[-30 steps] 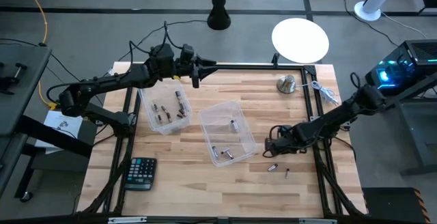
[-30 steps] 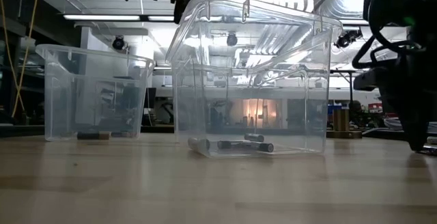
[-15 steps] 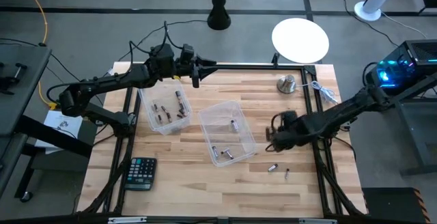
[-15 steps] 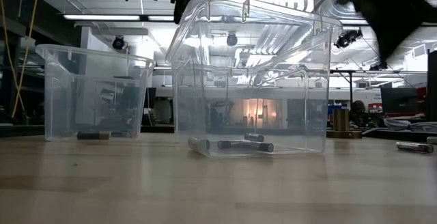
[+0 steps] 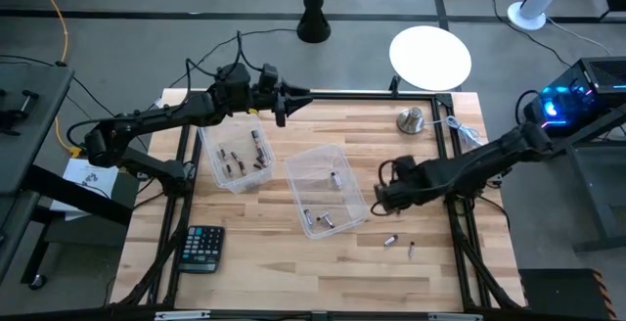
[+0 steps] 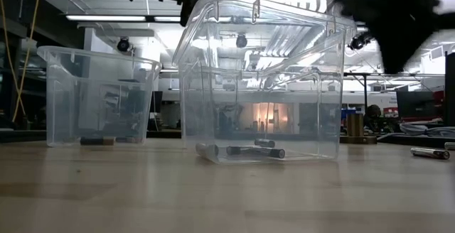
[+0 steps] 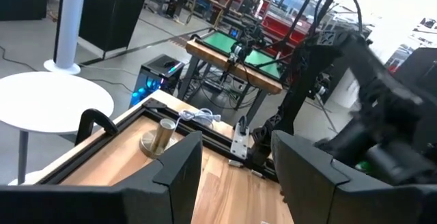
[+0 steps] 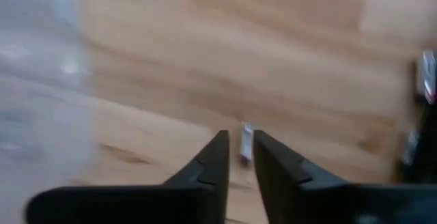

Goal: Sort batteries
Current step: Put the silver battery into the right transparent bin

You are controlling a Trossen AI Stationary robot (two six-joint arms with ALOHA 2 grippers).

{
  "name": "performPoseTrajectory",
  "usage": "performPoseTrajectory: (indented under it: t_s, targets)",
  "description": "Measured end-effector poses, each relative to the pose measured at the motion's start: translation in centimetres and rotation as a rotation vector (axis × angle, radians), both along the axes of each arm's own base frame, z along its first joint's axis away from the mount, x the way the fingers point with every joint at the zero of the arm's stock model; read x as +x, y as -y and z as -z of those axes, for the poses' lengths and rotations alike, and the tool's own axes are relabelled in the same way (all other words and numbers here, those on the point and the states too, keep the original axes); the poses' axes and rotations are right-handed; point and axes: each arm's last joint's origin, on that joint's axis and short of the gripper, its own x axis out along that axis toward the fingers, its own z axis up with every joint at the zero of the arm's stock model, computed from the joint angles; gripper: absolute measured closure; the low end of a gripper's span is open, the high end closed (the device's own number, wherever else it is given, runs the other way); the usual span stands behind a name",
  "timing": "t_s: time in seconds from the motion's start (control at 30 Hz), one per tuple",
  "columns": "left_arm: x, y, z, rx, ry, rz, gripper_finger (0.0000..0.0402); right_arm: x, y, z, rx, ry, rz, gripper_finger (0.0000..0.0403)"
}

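Note:
Two clear bins stand on the wooden table. The left bin (image 5: pixel 235 157) holds dark batteries and the middle bin (image 5: pixel 326 192) holds silvery ones (image 6: pixel 242 150). Two loose batteries (image 5: pixel 390 240) (image 5: pixel 411 249) lie on the table near the right front. My right gripper (image 5: pixel 383 196) hovers just right of the middle bin, nearly shut and empty. Above the far rim of the left bin, my left gripper (image 7: pixel 235 183) hangs open with nothing between its fingers. My right gripper holds nothing between its two fingers. A small silvery battery lies below the fingers, seen through the narrow gap. It is still on the table.
A black calculator (image 5: pixel 201 248) lies at the near left. A silver knob-like object (image 5: pixel 410 120) and a white cable (image 5: pixel 465 133) sit at the far right. Bare wood lies between the bins and the near edge.
My right gripper has shut, risen off the table and gone toward the far-left, toward the middle bin. The two loose batteries have stayed where they were.

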Motion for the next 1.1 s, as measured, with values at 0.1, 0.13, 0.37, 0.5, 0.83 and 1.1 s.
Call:
performPoseTrajectory:
  t_s: [0.1, 0.13, 0.37, 0.5, 0.83, 1.1]
  targets:
    - [0.0, 0.0, 0.0, -0.002, -0.003, 0.004, 0.0233, -0.6, 0.0, 2.9, 0.077, -0.049, 0.010, 0.0290]
    - [0.0, 0.0, 0.0, -0.002, -0.003, 0.005, 0.0233, -0.6, 0.0, 3.8, 0.103, -0.039, 0.004, 0.0274]
    - [0.0, 0.0, 0.0, -0.024, 0.003, 0.004, 0.0233, -1.5, 0.2, 9.0, 0.231, 0.026, 0.002, 0.0208]
    - [0.0, 0.0, 0.0, -0.025, 0.004, 0.003, 0.0233, -2.1, 0.6, 10.2, 0.211, 0.018, 0.026, 0.0207]
    - [0.0, 0.0, 0.0, -0.024, 0.006, 0.000, 0.0233, -2.6, 0.8, 11.7, 0.195, -0.082, -0.005, 0.0322]
    - [0.0, 0.0, 0.0, -0.013, 0.005, -0.003, 0.0233, -2.2, 1.0, 7.4, 0.115, -0.174, -0.041, 0.0392]
